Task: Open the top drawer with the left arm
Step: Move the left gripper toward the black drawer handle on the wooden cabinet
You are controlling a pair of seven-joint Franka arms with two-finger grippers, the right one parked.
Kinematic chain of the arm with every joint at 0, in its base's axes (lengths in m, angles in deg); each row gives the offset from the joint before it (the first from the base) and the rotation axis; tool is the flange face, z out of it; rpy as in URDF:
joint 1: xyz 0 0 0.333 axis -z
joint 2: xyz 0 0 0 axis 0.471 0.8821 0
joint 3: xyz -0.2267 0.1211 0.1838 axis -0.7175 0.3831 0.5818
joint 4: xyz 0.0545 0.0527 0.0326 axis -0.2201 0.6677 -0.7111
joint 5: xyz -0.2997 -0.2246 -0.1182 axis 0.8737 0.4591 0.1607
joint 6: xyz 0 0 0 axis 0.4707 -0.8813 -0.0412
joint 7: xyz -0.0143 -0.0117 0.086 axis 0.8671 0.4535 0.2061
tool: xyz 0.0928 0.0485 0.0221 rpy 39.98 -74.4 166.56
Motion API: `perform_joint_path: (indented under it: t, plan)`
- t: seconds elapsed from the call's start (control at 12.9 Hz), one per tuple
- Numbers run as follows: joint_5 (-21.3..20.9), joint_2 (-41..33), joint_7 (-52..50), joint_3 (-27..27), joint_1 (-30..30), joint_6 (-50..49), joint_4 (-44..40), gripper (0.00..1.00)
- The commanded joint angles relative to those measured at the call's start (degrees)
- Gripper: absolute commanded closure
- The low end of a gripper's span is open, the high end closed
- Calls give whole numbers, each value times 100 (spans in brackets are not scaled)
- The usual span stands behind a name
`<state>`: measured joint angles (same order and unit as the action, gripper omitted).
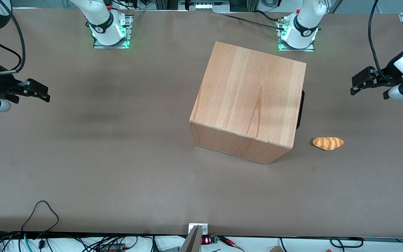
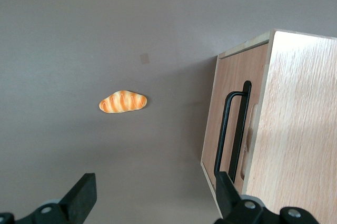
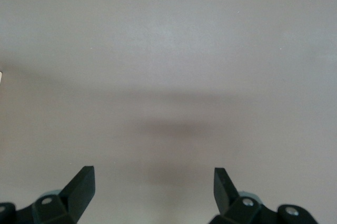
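Observation:
The beech cabinet stands mid-table, its front turned toward the working arm's end. The top drawer is shut. Only its black bar handle peeks past the cabinet's right edge in the front view. In the left wrist view the wood front panel and the black handle show. The left arm's black gripper hovers open and empty in front of the drawer front, well apart from it. It is also open in the wrist view.
A small striped bread roll lies on the brown table in front of the cabinet's front, nearer the front camera than the gripper; it also shows in the wrist view. A black cable loop lies near the table's front edge.

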<state>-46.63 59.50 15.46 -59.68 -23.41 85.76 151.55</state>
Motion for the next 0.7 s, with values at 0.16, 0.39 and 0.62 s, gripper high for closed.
perform_joint_path:
  t: [0.16,0.39,0.62]
  plan:
    - [-89,81,73,-6,14,-87,-154,0]
    - [-54,405,126,3,-21,-113,-137,0]
    - [-63,783,143,-23,119,-130,-84,0]
